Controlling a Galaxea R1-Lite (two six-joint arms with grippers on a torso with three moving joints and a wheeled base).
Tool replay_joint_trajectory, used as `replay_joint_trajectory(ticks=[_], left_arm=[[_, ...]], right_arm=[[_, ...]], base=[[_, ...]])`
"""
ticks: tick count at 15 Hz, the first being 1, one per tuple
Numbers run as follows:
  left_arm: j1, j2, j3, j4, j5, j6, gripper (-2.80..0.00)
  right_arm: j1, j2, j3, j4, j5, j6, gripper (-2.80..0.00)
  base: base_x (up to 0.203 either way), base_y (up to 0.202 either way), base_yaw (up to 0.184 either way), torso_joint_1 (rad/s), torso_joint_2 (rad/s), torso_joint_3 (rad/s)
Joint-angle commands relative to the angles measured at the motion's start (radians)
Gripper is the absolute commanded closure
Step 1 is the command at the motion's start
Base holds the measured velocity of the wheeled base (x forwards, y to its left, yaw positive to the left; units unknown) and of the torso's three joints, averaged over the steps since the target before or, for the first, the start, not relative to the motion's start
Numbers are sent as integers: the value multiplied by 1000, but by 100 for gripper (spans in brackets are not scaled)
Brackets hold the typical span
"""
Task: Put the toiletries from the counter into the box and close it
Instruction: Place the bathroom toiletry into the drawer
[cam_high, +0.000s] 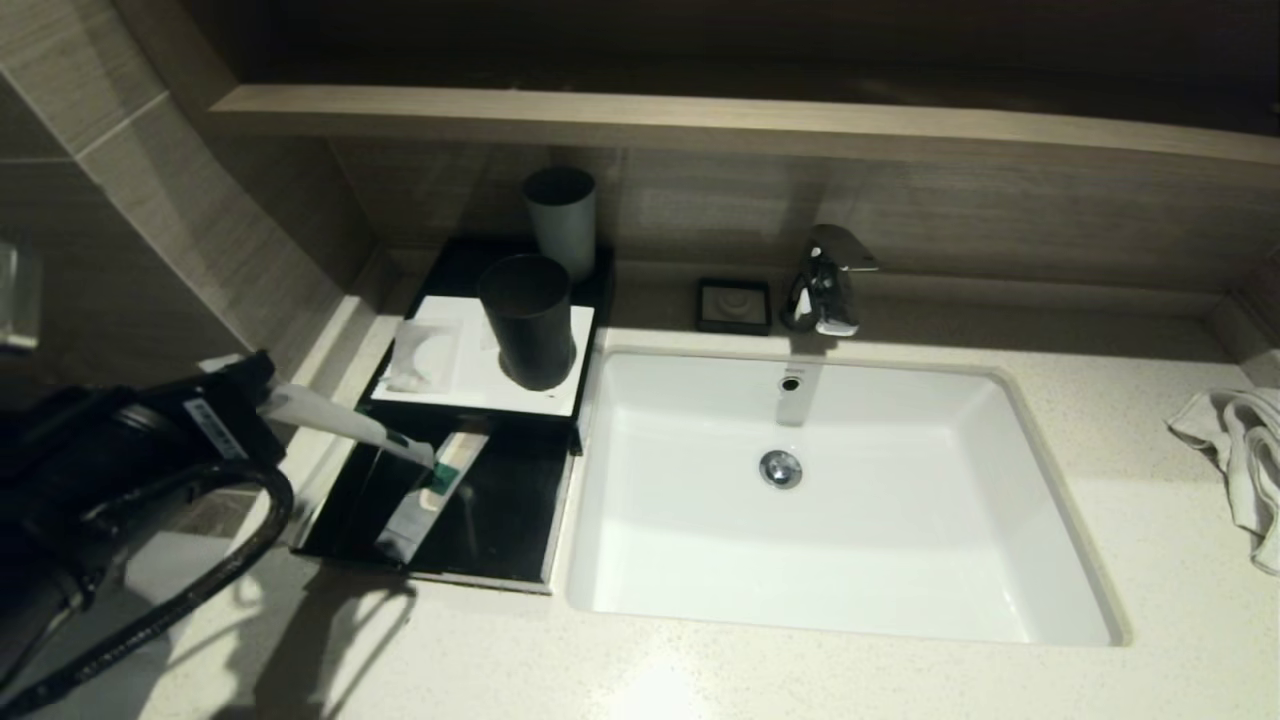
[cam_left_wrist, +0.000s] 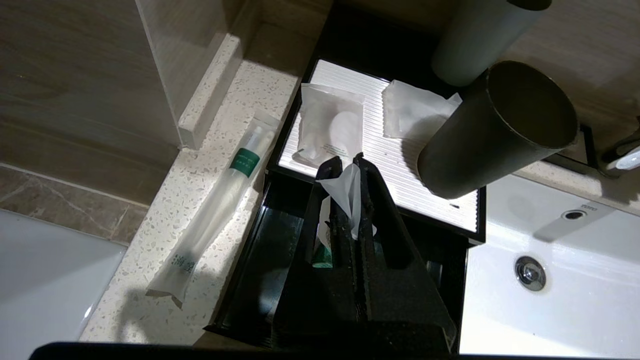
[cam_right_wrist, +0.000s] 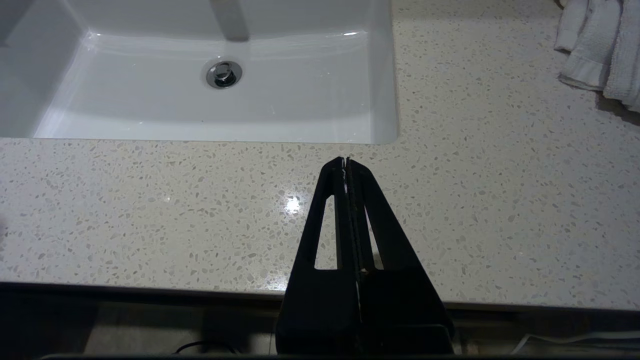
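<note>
The left hand (cam_left_wrist: 348, 167) is clamped on a long packet (cam_high: 340, 422) above the open drawer (cam_left_wrist: 260, 260), where a green-labelled packet (cam_high: 432, 492) lies. Another green-labelled packet (cam_left_wrist: 220, 207) lies on the bench (cam_left_wrist: 165, 235); its writing is unreadable. The dark cup (cam_high: 528, 320) stands on the box (cam_left_wrist: 430, 200). The right hand (cam_right_wrist: 346, 162) is closed, empty.

The pale cream speckled stone counter (cam_high: 1150, 560) has a white rectangular sink basin (cam_high: 840, 500) set in it. Directly on it lie a low black box (cam_high: 470, 400), a long translucent packet with green label (cam_left_wrist: 220, 210), a crumpled white towel (cam_high: 1240, 450) and, it seems, a small black square dish (cam_high: 735, 305).
</note>
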Motion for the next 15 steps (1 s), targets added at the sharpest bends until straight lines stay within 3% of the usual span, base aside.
replay_joint_trajectory(ticks=[1,9,13,15], left_arm=[[11,53,21,-50,3,1,0],[11,78,26,-63,3,-9,0],[11,128,74,-213,3,23,0],[11,138,76,-236,3,29,0]], right_arm=[[0,0,0,0,0,0,0],[0,0,0,0,0,0,0],[0,0,0,0,0,0,0],[0,0,0,0,0,0,0]], base=[[0,0,0,0,0,0],[0,0,0,0,0,0],[0,0,0,0,0,0],[0,0,0,0,0,0]])
